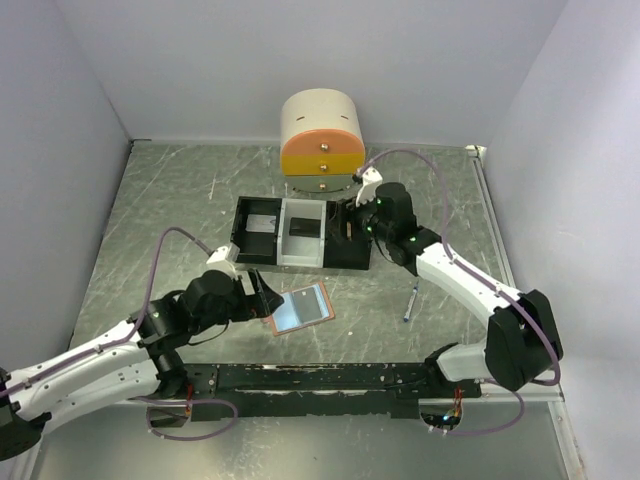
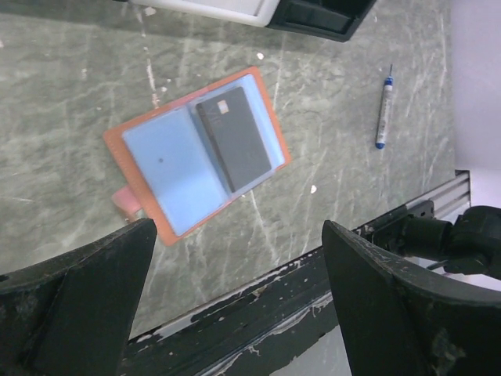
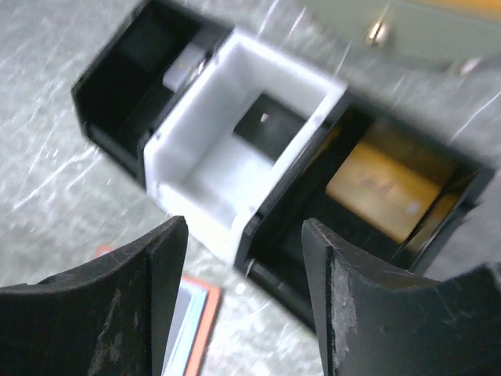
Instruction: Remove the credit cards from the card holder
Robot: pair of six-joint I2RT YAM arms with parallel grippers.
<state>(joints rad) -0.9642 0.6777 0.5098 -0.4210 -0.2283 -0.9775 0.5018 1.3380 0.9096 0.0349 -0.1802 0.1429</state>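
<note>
You get soft, even overhead light in the top view, with faint shadows and pale glare on the scratched table (image 1: 170, 200). Your right wrist view is motion-blurred, the white tray (image 3: 211, 172) soft-edged; your left wrist view is sharp on the card holder (image 2: 168, 157)

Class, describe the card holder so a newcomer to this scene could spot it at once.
On the grey table, find the black-and-white trays in the middle. Just in front, toward the near edge, the card holder lies open. Unlike the thin pen to its right, it is orange-brown with light blue lining and a dark card inside.
</note>
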